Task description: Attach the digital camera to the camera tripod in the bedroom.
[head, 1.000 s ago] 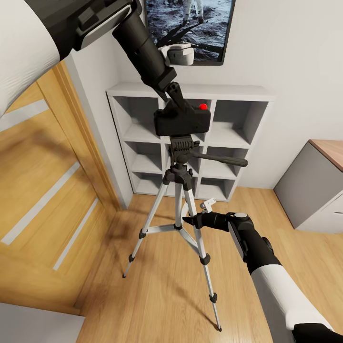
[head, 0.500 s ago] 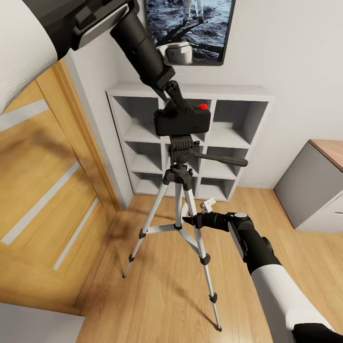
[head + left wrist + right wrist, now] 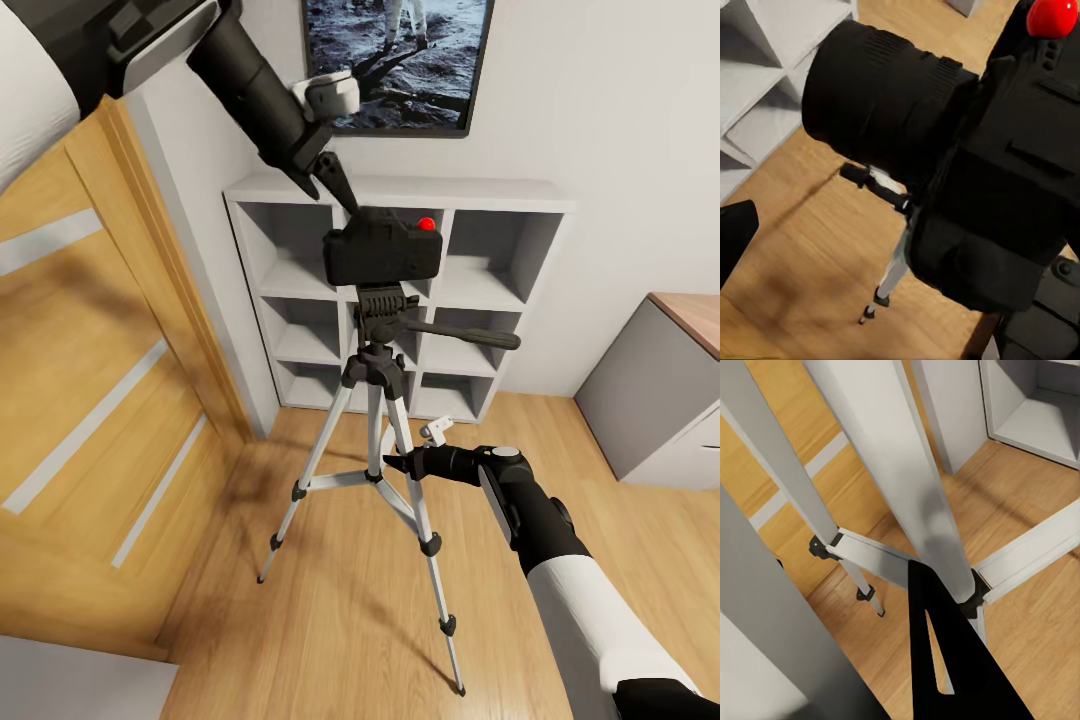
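The small black digital camera with a round red button point(image 3: 382, 254) sits on the black head of the tall silver-legged camera tripod point(image 3: 378, 372), in front of white cube shelving point(image 3: 500, 250). The left end effector point(image 3: 337, 187) hangs just above the camera's upper left corner, apparently clear of it, its opening impossible to judge. The right end effector point(image 3: 400, 463) reaches against a tripod leg; whether it grips is unclear.

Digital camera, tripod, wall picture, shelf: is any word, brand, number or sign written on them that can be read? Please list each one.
None: no readable text in any view.
The digital camera has a plain black body with a red button, no brand.
The camera tripod carries no label.
The framed picture on the wall shows a dark rocky scene, no lettering.
The white shelving bears no markings.
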`<state>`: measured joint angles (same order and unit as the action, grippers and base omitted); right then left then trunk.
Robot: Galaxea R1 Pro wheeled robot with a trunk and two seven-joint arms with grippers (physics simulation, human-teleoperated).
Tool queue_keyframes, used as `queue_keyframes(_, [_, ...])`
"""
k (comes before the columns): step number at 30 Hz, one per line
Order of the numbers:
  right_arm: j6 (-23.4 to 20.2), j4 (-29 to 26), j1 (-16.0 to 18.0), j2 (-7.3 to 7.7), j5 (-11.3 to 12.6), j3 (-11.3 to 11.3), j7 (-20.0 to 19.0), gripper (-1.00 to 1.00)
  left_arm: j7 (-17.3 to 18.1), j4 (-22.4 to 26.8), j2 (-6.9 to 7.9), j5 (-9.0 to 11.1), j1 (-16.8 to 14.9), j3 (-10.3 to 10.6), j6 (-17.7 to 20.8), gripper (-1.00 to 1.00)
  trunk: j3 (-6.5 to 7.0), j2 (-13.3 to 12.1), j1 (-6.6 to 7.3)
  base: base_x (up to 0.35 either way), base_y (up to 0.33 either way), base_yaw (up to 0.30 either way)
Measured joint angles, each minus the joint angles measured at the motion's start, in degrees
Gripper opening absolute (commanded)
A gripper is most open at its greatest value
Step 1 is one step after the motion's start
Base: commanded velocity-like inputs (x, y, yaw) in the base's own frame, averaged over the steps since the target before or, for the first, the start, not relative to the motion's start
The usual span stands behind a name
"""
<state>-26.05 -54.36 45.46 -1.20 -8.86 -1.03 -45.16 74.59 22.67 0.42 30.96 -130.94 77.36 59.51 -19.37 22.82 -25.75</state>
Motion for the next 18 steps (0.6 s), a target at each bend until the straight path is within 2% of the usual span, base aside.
queue_keyframes(5, [0.00, 0.00, 0.00, 0.00, 0.01, 0.00, 0.00, -1.00, -1.82, -2.81, 3.80, 0.08, 0.00, -0.20, 0.00, 1.00, 0.00, 0.00, 0.00, 0.000, 0.000, 0.000])
queue_keyframes(7, [0.00, 0.00, 0.00, 0.00, 0.01, 0.00, 0.01, -1.00, -2.10, -4.42, 4.76, 0.21, -0.01, -0.19, 0.02, 1.00, 0.00, 0.00, 0.00, 0.000, 0.000, 0.000])
queue_keyframes(10, [0.01, 0.00, 0.00, 0.00, 0.00, 0.00, 0.01, -1.00, -2.28, -6.29, 5.36, 0.36, -0.01, -0.23, 0.03, 1.00, 0.00, 0.00, 0.00, 0.000, 0.000, 0.000])
queue_keyframes(18, [0.01, 0.00, 0.00, -0.01, 0.01, 0.00, 0.00, -1.00, -2.45, -8.69, 5.70, 0.30, 0.35, -0.05, 0.06, 1.00, 0.00, 0.00, 0.00, 0.000, 0.000, 0.000])
